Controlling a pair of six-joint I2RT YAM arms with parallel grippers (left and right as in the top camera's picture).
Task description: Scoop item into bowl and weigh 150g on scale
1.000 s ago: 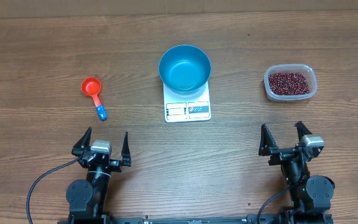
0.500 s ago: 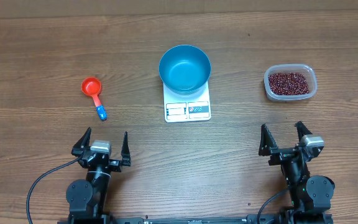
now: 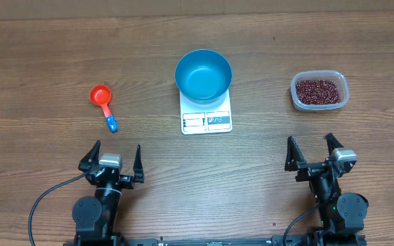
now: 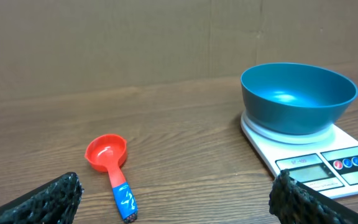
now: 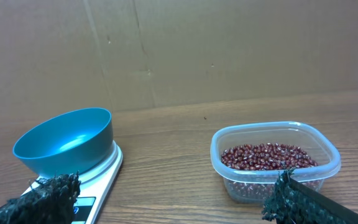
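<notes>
Overhead | bowl [image 3: 203, 74] on scale [image 3: 206, 121] | beans [image 3: 317, 89] in tub [image 3: 320, 108] | left claw [image 3: 117, 150], right claw [image 3: 310, 143] — spread

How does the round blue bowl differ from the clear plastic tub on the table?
The round blue bowl is opaque; the clear rounded-rectangular plastic tub is see-through. The bowl is empty, while the tub holds small red-brown beans. The bowl sits on the white kitchen scale; the tub rests directly on the wooden table. Both stand upright with no lid.
</notes>
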